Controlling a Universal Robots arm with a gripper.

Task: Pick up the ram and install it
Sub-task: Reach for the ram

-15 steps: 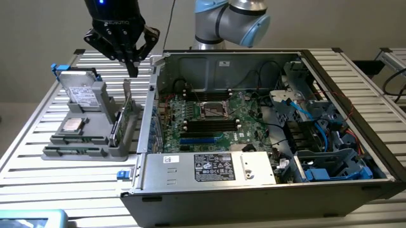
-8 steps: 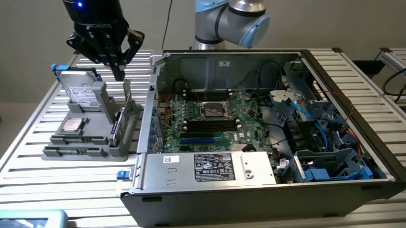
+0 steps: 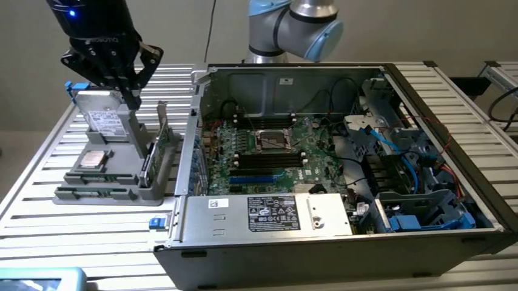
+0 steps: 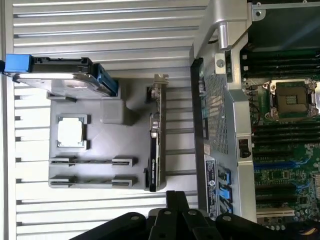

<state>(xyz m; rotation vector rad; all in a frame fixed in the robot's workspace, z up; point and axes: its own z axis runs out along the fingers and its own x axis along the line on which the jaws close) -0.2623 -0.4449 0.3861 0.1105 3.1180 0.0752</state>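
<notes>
Your slatted table (image 3: 33, 206) holds a gray rack (image 3: 154, 197) at its edge, exterior view's left: drive (image 3: 105, 118), ram (image 3: 96, 192) edge-up in the near slots, upright card (image 3: 162, 136). The gripper (image 3: 130, 100) hangs clenched, empty, above the upright card; open case (image 3: 324, 254) beside.

We take this for a robotics lab or test bench rather than a home or office, though the room behind is dim, so that is our best reading. A slatted aluminium table (image 3: 33, 200) spans the exterior view. On it a desktop computer case (image 3: 324, 260) lies open from the centre toward three o'clock, its motherboard (image 3: 267, 148) exposed. At nine o'clock a grey parts fixture (image 3: 113, 197) holds loose components in shaped slots, among them a hard drive (image 3: 105, 118) and a processor (image 3: 91, 160). A blue-jointed robot arm (image 3: 295, 24) rises at twelve o'clock before a plain wall (image 3: 421, 27).
</notes>
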